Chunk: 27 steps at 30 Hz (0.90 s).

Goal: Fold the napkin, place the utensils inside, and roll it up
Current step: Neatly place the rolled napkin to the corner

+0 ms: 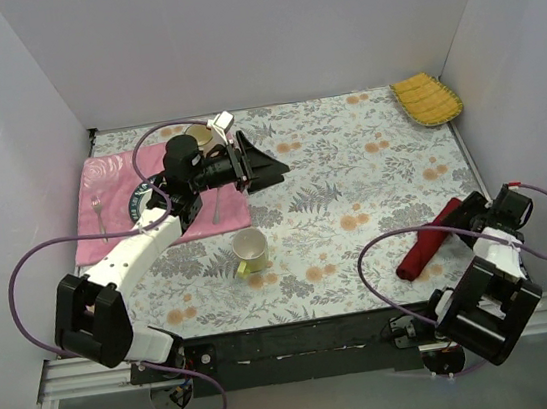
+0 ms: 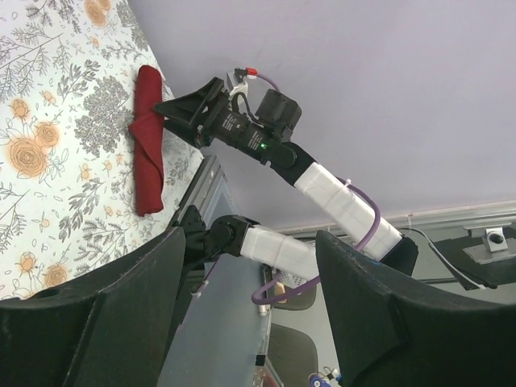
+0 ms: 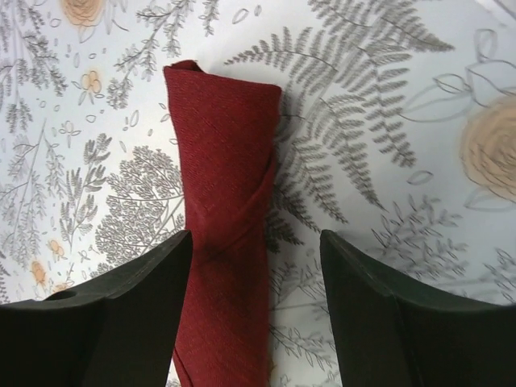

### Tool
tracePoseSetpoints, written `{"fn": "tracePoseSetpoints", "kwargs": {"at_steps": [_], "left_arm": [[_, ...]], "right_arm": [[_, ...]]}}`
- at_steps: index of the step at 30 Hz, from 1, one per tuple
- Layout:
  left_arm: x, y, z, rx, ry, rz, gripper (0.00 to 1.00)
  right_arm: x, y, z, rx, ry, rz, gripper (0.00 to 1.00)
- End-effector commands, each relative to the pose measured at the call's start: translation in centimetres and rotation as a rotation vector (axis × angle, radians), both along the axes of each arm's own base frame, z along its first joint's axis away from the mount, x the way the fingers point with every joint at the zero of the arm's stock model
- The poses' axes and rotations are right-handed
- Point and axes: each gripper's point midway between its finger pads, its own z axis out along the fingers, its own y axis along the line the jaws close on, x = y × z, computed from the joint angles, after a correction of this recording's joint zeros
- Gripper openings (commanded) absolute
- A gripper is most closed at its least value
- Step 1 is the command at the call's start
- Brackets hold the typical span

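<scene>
A rolled maroon napkin (image 1: 429,253) lies as a slim, soft cylinder near the table's right front edge, on a tablecloth (image 1: 348,154) printed with grey ferns and orange roses. Close up, the roll's fine weave shows, with one diagonal fold wrapping its outside. Whether cutlery sits inside cannot be told. The right gripper (image 3: 256,235) has its blunt black fingers spread wide, straddling one end of the roll without clamping it. The left gripper (image 1: 267,168) hangs raised at the pink patterned cloth's (image 1: 108,176) edge, its wedge-shaped fingers spread and empty. A thin metal fork (image 1: 99,212) rests on that cloth. A round pale yellow cup (image 1: 250,251) stands mid-table; a ribbed yellow cloth (image 1: 427,98) sits far right.
</scene>
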Motion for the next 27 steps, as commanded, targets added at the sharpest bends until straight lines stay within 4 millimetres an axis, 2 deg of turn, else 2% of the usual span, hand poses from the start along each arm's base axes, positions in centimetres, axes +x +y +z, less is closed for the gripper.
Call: {"fn": "tracePoseSetpoints", "kwargs": {"at_steps": [1, 2, 3, 4, 5, 6, 7, 8, 9, 10, 11, 12, 13, 14, 15, 16, 17, 18, 19, 20, 21, 23, 24, 25, 26, 27], "left_arm": [[-2.3, 0.2, 2.1, -0.035, -0.07, -0.038, 0.66], [-2.5, 0.2, 2.1, -0.035, -0.072, -0.043, 0.65], [-2.7, 0.2, 2.0, -0.035, -0.072, -0.047, 0.65], [-3.1, 0.0, 2.1, -0.033, -0.074, -0.055, 0.66], [-3.3, -0.1, 2.1, -0.032, -0.075, -0.055, 0.66], [-3.3, -0.1, 2.1, -0.027, -0.086, -0.053, 0.66], [-3.4, -0.2, 2.0, -0.02, -0.079, -0.053, 0.66], [-3.4, -0.1, 2.2, -0.018, -0.083, -0.041, 0.66], [-3.3, -0.1, 2.3, -0.007, -0.109, -0.032, 0.66], [-3.1, 0.1, 2.3, 0.017, -0.098, -0.019, 0.66], [-3.0, 0.3, 2.6, 0.035, -0.121, 0.0, 0.66], [-2.2, 0.6, 2.5, 0.071, -0.174, 0.05, 0.67], [-1.9, 1.0, 2.6, 0.115, -0.17, 0.082, 0.67], [-1.4, 1.3, 2.6, 0.14, -0.184, 0.112, 0.68], [-0.6, 1.8, 2.8, 0.167, -0.2, 0.176, 0.69], [-0.3, 2.3, 2.3, 0.208, -0.207, 0.198, 0.69], [0.0, 2.6, 2.7, 0.221, -0.219, 0.226, 0.69], [0.0, 3.1, 3.1, 0.227, -0.237, 0.256, 0.71], [0.4, 3.7, 3.1, 0.249, -0.242, 0.302, 0.72], [0.5, 4.1, 3.2, 0.258, -0.249, 0.324, 0.72], [0.2, 4.5, 3.8, 0.256, -0.266, 0.34, 0.75], [0.4, 5.1, 3.7, 0.273, -0.268, 0.375, 0.76], [0.4, 5.2, 3.7, 0.276, -0.268, 0.384, 0.76], [0.5, 5.6, 4.0, 0.277, -0.274, 0.406, 0.77], [0.5, 5.7, 4.1, 0.274, -0.269, 0.415, 0.77], [0.6, 5.8, 4.2, 0.272, -0.27, 0.427, 0.77]], "right_arm": [[-0.6, -1.8, 3.3, -0.107, 0.03, -0.058, 0.74], [-1.1, -2.4, 3.7, -0.147, 0.065, -0.088, 0.74], [-0.2, -2.1, 5.3, -0.191, 0.048, -0.061, 0.75], [-0.3, -3.0, 6.7, -0.27, 0.058, -0.099, 0.76], [0.0, -2.8, 7.6, -0.304, 0.057, -0.095, 0.76], [0.8, -0.8, 8.1, -0.322, 0.061, -0.037, 0.76], [1.3, -1.3, 10.3, -0.392, 0.052, -0.071, 0.76], [1.7, -0.6, 11.3, -0.42, 0.046, -0.06, 0.76], [2.2, 1.7, 11.8, -0.437, 0.052, 0.012, 0.76], [2.9, 2.1, 13.8, -0.465, 0.025, -0.007, 0.76], [3.4, 3.4, 14.8, -0.471, 0.008, 0.019, 0.76], [4.0, 7.2, 15.4, -0.475, -0.021, 0.133, 0.75], [3.7, 8.2, 15.6, -0.496, -0.003, 0.129, 0.75], [4.0, 9.9, 17.1, -0.488, -0.04, 0.157, 0.75], [3.8, 13.7, 17.5, -0.476, -0.071, 0.272, 0.75], [3.4, 15.0, 17.4, -0.509, -0.05, 0.317, 0.75], [3.3, 16.7, 18.9, -0.508, -0.078, 0.345, 0.75], [2.7, 19.4, 19.5, -0.523, -0.091, 0.442, 0.76], [1.8, 20.0, 18.5, -0.57, -0.013, 0.509, 0.77], [1.6, 20.7, 19.9, -0.562, -0.018, 0.524, 0.82], [0.9, 21.3, 19.7, -0.569, 0.002, 0.553, 0.84], [0.0, 21.1, 19.9, -0.547, 0.018, 0.575, 0.87], [-0.4, 21.2, 20.8, -0.518, -0.024, 0.594, 0.88], [-1.0, 22.2, 21.1, -0.467, -0.054, 0.657, 0.88], [-0.6, 23.3, 22.3, -0.417, -0.148, 0.677, 0.94], [-1.7, 23.0, 22.6, -0.402, -0.225, 0.728, 0.95]]}}
